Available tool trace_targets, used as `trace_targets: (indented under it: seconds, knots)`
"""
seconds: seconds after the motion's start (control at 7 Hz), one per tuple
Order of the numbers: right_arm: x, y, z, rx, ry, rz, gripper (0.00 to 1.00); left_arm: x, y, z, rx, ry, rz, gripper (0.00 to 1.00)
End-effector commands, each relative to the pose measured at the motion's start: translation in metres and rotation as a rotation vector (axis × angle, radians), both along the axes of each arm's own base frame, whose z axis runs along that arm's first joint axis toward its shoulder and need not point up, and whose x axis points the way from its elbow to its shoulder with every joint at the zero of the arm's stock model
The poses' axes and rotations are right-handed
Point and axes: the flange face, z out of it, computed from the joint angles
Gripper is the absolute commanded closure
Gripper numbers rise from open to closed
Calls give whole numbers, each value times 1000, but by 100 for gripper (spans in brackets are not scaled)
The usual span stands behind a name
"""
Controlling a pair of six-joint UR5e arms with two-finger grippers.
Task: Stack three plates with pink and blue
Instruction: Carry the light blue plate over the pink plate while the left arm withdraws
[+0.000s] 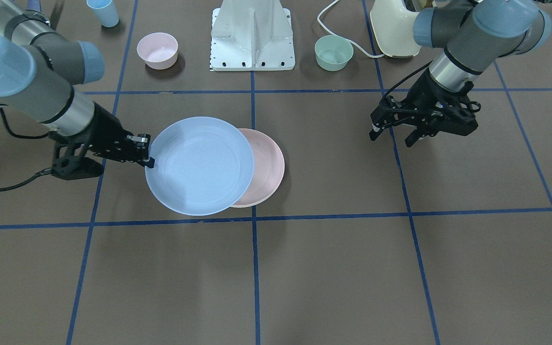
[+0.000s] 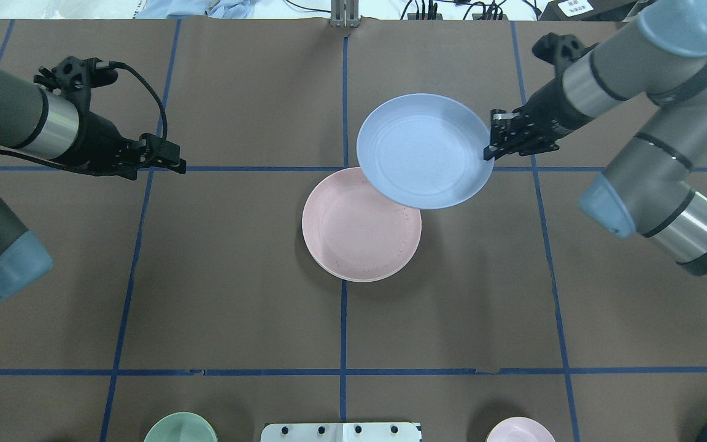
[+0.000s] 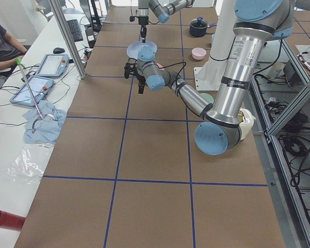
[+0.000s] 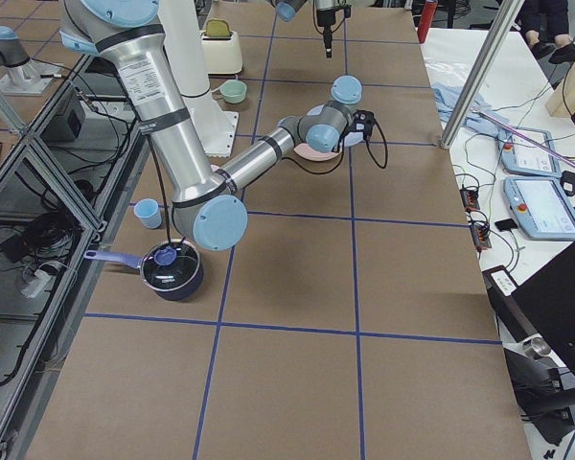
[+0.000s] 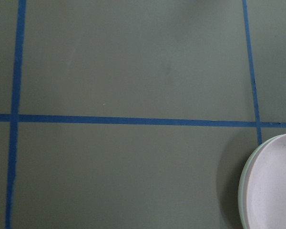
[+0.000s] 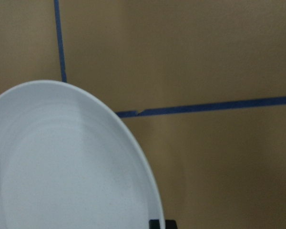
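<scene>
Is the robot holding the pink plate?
No, the right gripper pinches the rim of the blue plate, while the pink plate lies lower down with no gripper on it.

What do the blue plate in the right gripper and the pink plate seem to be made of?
Blue plate: probably matte plastic; even pastel colour, no glare, held by its thin rim. Pink plate: likely the same, dull surface with faint moulded rings and dark specks. Ceramic cannot be excluded.

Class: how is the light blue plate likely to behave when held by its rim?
Probably stiff: the light blue plate shows no sag though the right gripper pinches only one edge. Likely light, too. Its smooth rim might pivot in that small pinch.
</scene>
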Motion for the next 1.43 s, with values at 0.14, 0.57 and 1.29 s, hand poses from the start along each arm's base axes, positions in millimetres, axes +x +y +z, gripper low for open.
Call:
trace_targets:
  seconds: [0.14,0.57,1.29]
  knots:
    - [-85,49,-8,10,70,-11,100,-13,-4,13,39,-30,9,0]
    - [-98,41,5,13,97,-11,100,-12,-4,15,35,-33,10,0]
    - [-83,28,-20,71,53,44,0,-12,-6,19,37,-41,3,0]
